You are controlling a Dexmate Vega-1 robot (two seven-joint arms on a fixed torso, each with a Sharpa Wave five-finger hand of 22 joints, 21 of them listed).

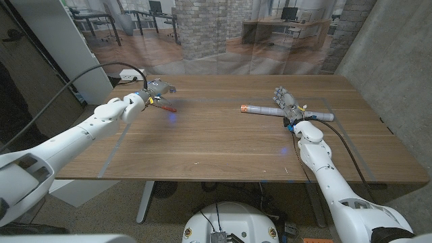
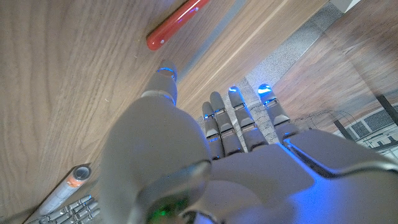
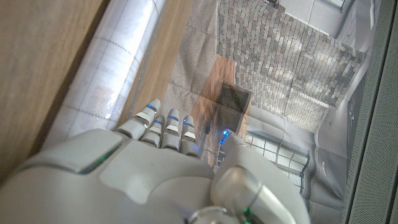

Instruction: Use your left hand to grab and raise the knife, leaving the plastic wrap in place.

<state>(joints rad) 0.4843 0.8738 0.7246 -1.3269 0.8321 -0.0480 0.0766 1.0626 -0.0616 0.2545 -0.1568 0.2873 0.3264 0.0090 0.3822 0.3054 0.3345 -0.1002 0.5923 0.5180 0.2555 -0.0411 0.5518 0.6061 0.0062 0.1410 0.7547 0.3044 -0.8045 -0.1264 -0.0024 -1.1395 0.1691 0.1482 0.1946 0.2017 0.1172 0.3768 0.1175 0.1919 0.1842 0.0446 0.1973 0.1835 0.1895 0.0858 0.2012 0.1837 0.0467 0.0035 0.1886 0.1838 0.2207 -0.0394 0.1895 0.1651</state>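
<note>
The knife's red handle [image 1: 166,106] lies on the wooden table [image 1: 216,145] at the back left; its blade is hard to make out. My left hand [image 1: 155,90] hovers just behind it with fingers apart and nothing in them. In the left wrist view the red handle [image 2: 177,22] lies on the wood just past the thumb tip of my left hand [image 2: 211,149], untouched. The plastic wrap roll [image 1: 280,111], clear with an orange end, lies at the back right. My right hand [image 1: 285,101] is held roughly level over it, fingers straight, holding nothing. The right wrist view has the roll [image 3: 112,74] beside my right hand [image 3: 161,162].
A black cable [image 1: 101,69] arcs over the table's back left corner. A printed office backdrop hangs behind the far edge. The roll [image 2: 68,183] and my right hand [image 2: 62,210] also appear in the left wrist view.
</note>
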